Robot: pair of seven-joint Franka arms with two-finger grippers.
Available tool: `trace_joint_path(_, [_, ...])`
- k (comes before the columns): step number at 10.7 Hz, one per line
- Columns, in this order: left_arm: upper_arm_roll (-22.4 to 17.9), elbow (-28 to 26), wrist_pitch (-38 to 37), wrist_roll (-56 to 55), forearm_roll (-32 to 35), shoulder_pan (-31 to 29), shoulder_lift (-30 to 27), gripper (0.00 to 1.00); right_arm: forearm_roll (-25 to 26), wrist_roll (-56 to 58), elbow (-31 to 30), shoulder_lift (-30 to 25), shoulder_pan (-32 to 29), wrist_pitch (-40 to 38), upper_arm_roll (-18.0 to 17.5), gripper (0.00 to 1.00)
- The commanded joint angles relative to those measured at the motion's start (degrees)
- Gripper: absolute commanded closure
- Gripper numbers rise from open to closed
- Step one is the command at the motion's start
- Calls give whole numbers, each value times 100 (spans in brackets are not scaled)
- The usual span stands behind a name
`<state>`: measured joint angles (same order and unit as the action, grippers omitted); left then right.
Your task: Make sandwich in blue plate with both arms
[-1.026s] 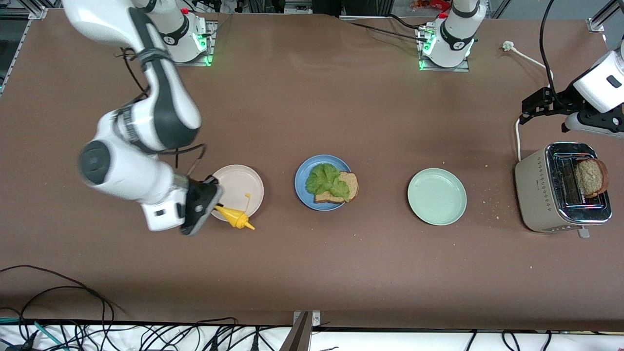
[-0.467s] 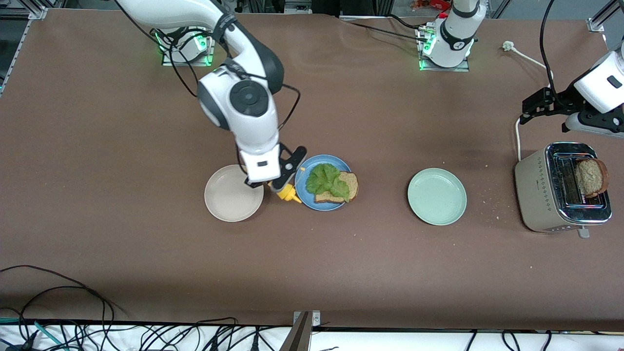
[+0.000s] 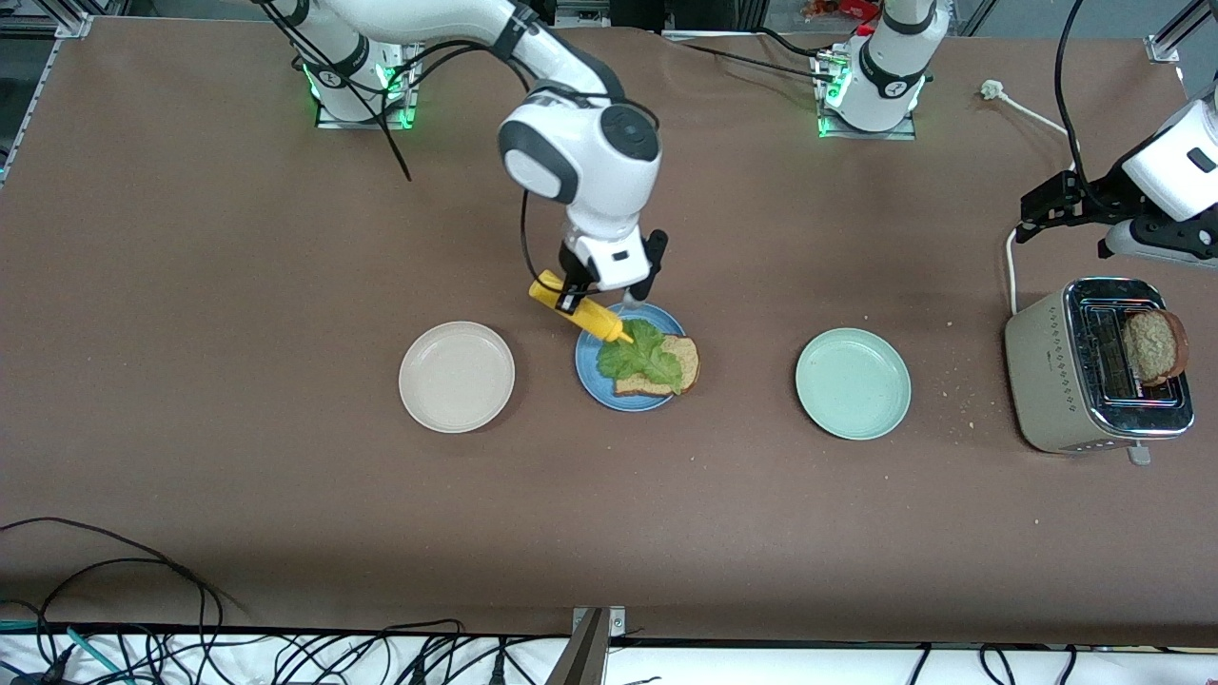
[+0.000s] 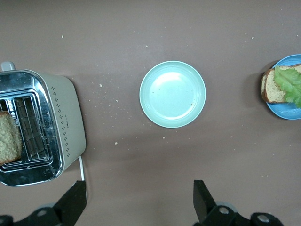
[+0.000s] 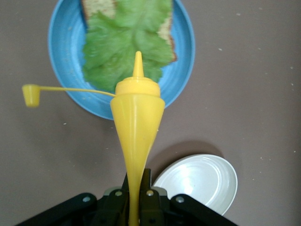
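The yellow sauce bottle (image 3: pixel 580 317) is held clamped in the right gripper (image 3: pixel 574 303), nozzle tilted over the lettuce (image 3: pixel 639 354) on the blue plate (image 3: pixel 592 379), so sauce could be squirted onto the lettuce, while the left gripper (image 4: pixel 136 207) is kept waiting, spread and empty, near the toaster (image 3: pixel 1094 381)

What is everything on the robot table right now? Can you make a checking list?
Surface: brown table, crumbs near the toaster.
Job's things: blue plate holds one bread slice with lettuce on it; a second slice sticks up from the toaster.
Clutter: beige plate and green plate, both bare.
Grippers: right tool shut on a yellow bottle, cap off, nozzle over the lettuce; left tool open, waiting up by the toaster.
Cables: white toaster cord; black cables at the table's near edge.
Surroundings: metal frame rails at the corners.
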<state>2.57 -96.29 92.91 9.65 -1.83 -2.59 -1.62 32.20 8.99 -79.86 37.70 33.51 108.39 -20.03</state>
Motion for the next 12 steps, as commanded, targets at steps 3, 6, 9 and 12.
trace_joint_path(3, [7, 110, -116, 72, -63, -215, 65, 0, 858, -389, 14, 185, 384, -432, 8, 100])
trace_joint_path(6, [7, 119, -89, 80, -45, -539, 231, 0, 674, -328, 58, -120, 105, -450, -9, 100])
trace_joint_path(9, [7, 128, 208, 168, 427, -953, 530, 0, -1035, 793, 41, -998, -834, -590, -1, 100])
trace_joint_path(12, [-2, 128, 761, 1183, 535, -1435, 1056, 0, -2616, 2103, -3, -1720, -1993, -845, 17, 100])
